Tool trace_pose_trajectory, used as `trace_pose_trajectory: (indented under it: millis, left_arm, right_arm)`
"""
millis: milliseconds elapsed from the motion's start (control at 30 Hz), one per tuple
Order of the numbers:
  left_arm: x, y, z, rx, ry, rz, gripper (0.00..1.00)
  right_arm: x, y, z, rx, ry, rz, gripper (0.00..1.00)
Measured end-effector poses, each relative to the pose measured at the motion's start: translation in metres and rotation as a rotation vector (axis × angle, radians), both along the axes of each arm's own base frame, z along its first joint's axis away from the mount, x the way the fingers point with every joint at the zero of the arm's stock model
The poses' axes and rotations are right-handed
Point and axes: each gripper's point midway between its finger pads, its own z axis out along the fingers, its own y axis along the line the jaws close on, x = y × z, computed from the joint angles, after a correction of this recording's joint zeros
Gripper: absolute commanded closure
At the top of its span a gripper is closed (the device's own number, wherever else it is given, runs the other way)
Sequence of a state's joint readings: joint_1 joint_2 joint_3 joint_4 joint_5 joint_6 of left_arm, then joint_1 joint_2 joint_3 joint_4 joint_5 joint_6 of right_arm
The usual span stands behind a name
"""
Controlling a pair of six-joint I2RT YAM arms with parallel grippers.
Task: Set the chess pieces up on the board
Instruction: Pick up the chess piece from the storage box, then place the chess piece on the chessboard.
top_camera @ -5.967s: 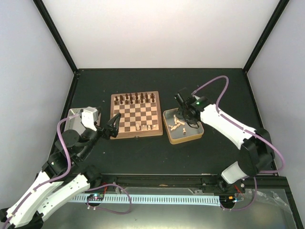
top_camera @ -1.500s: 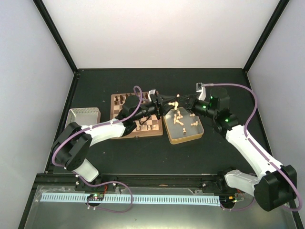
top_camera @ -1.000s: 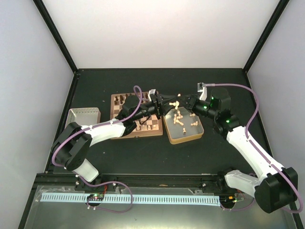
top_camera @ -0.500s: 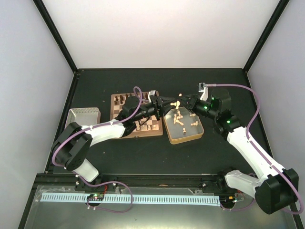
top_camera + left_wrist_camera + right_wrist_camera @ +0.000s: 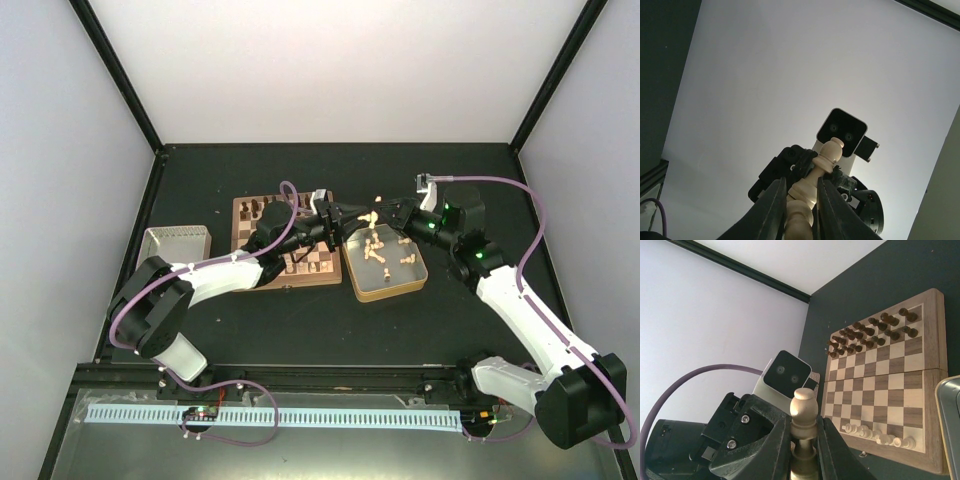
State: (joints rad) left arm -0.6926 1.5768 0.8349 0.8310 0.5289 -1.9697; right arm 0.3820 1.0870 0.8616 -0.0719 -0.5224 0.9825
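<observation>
Above the gold-rimmed tin my two grippers meet tip to tip with two pale chess pieces between them. The left gripper reaches in from over the board; in its wrist view its fingers are closing around one piece, not yet shut on it. The right gripper is shut on the other piece just under its round head. More pale pieces lie loose in the tin. A few stand on the board's near row.
Dark chessmen fill the board's far rows. A grey tray sits left of the board. The tin's rim shows at the right wrist view's edge. Black frame posts and pale walls enclose the dark table.
Six seconds ago the left arm was near the grey tray and the right gripper was over the tin. Over the last second the left jaws narrowed around the piece next to the one that the right gripper holds.
</observation>
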Motion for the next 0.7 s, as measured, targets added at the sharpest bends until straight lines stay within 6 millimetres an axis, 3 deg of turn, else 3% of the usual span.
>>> trace_pose_trajectory:
  millis: [300,567,700]
  left_arm:
    - [0.0,0.002,0.0,0.003,-0.006,0.005,0.98]
    - [0.001,0.007,0.0,0.039,-0.047,0.017,0.98]
    - [0.001,0.021,-0.004,0.127,-0.107,0.049,0.98]
  right_arm:
    - [0.0,0.0,0.0,0.003,0.002,-0.002,0.95]
    - [0.004,-0.005,-0.005,-0.036,-0.003,-0.033,0.94]
    - [0.009,-0.014,-0.01,-0.107,-0.014,-0.077,0.94]
